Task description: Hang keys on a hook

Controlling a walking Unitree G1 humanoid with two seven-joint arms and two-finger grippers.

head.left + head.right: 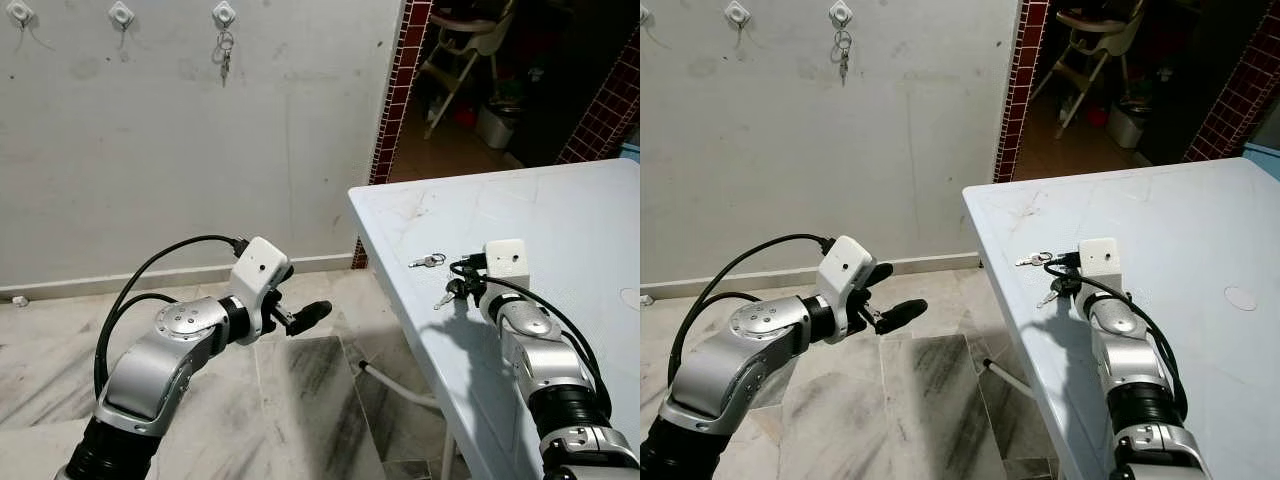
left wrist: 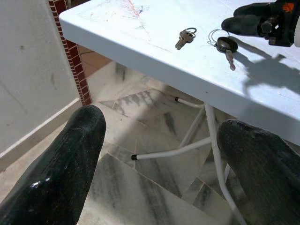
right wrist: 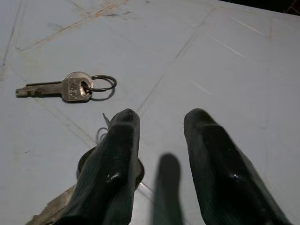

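The right hand (image 3: 159, 140) is down low over the pale blue-white plastic worktop (image 1: 560, 230), near its left edge, its fingers (image 3: 115, 159) parted with nothing between them. One finger sits right over the black-headed key with its thin wire ring (image 2: 227, 47), so the head is half hidden beneath it; I judge the pick is just being lined up, not made. Just beside it, a touch closer to the worktop's far-left corner, lies the small silver key on a round steel ring (image 3: 70, 87), flat and untouched. Over on the left, the left hand (image 1: 300, 315) hangs above the grey marble floor (image 1: 300, 400), off the worktop's left edge, fingers spread and empty, apparently just waiting. Up on the white wall, three white hooks: the right-hand hook (image 1: 224, 13) already carries a bunch of keys (image 1: 225, 55), the middle white hook (image 1: 121, 14) looks free.
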